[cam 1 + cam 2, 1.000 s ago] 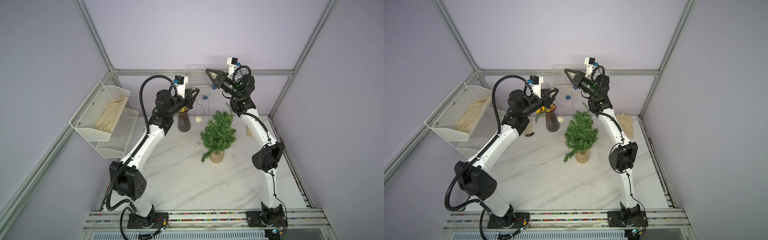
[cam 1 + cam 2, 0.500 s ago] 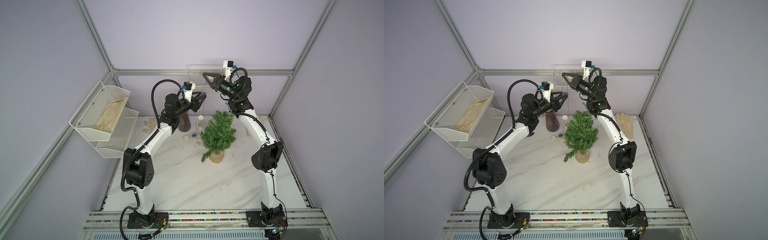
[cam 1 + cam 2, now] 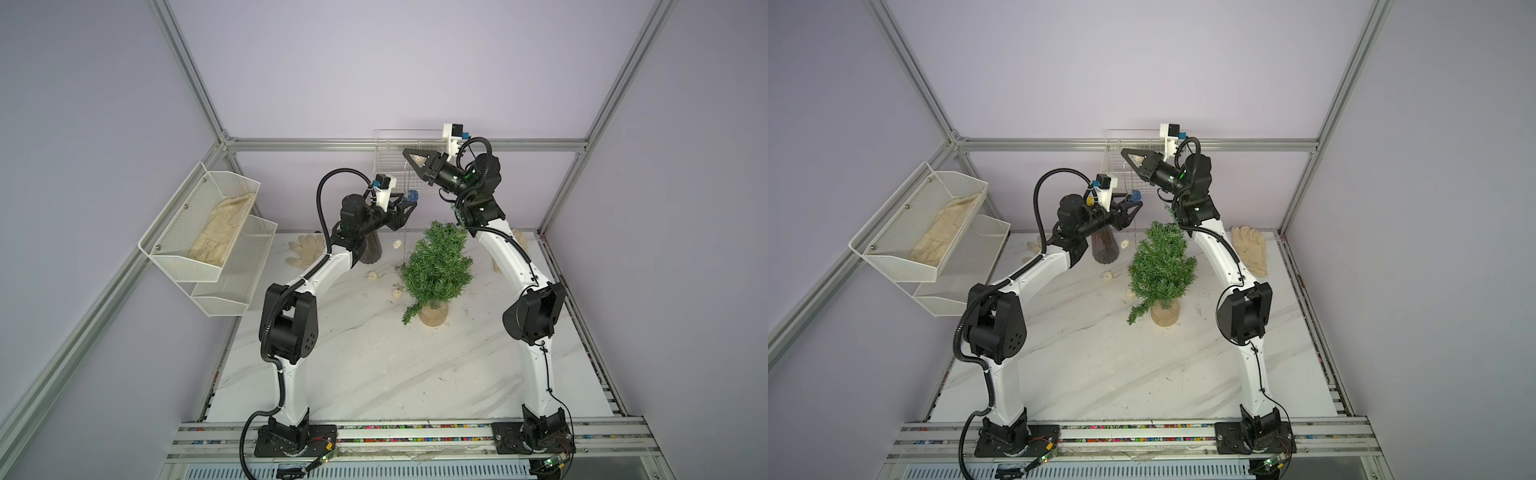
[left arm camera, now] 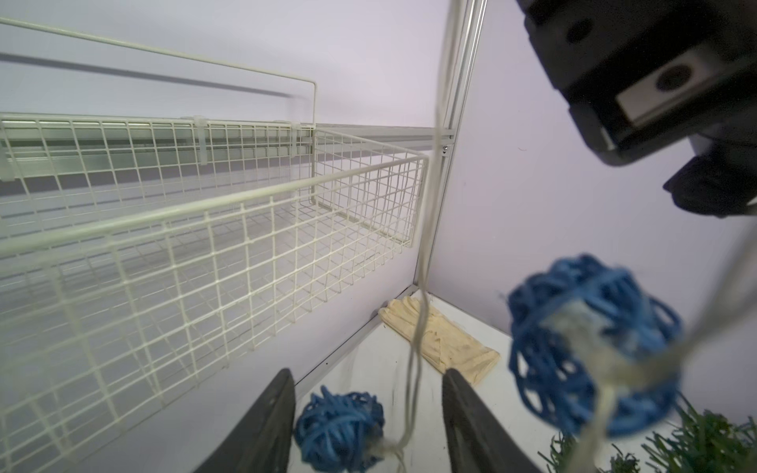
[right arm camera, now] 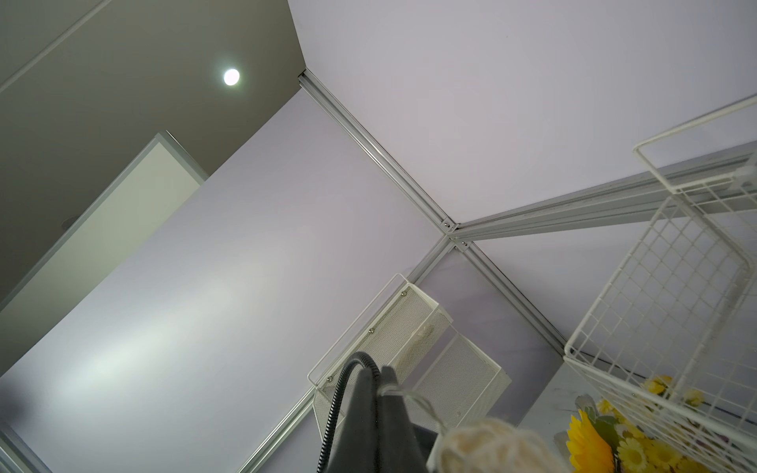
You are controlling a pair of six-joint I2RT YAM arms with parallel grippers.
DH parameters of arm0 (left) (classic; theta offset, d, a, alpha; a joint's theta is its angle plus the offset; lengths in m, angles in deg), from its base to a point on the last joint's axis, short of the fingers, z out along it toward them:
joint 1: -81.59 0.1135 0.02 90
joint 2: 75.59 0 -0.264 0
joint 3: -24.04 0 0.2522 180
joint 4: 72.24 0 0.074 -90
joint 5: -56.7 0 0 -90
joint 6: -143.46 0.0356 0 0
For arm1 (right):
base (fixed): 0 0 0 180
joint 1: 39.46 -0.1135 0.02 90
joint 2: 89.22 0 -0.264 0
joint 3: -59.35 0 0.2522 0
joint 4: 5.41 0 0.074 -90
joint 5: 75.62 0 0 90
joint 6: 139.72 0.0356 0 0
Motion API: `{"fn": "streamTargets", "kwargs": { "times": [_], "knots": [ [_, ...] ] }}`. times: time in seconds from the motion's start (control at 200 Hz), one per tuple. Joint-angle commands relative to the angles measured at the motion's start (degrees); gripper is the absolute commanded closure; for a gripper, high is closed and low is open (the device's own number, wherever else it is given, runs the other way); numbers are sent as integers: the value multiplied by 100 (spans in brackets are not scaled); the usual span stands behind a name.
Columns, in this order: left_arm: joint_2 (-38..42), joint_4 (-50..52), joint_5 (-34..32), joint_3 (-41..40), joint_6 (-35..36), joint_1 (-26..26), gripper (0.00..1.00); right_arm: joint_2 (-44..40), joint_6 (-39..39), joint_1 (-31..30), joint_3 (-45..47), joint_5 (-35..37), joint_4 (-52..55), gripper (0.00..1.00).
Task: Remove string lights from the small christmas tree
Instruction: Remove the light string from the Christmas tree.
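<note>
Left wrist view: string lights (image 4: 340,426) hang between the fingers (image 4: 266,422) of the released left pincer (image 4: 367,373) (right pincer (image 3: 406,152) clenches them).

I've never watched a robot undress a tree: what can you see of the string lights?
The string lights are a thin silvery wire strung with small woven balls, cream and blue. The shut right gripper pinches the wire high up, a cream ball beside it. The wire hangs down through the open left gripper, where a blue ball sits, to cream balls lying on the table beside the tree.
</note>
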Motion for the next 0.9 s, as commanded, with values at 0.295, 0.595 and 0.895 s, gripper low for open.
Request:
{"fn": "streamTargets", "kwargs": {
  "times": [0.295, 0.595, 0.895],
  "knots": [
    [111, -272, -381, 597, -391, -5, 99, -285, -55, -39, 348, -136, -152, 100],
    [1226, 497, -799, -241, 151, 0, 100, -467, -418, 183, 484, 8, 256, 60],
    [3017, 2390, -1547, -1340, 649, 56, 100, -640, -407, 716, 584, -27, 221, 52]
  ]
}}
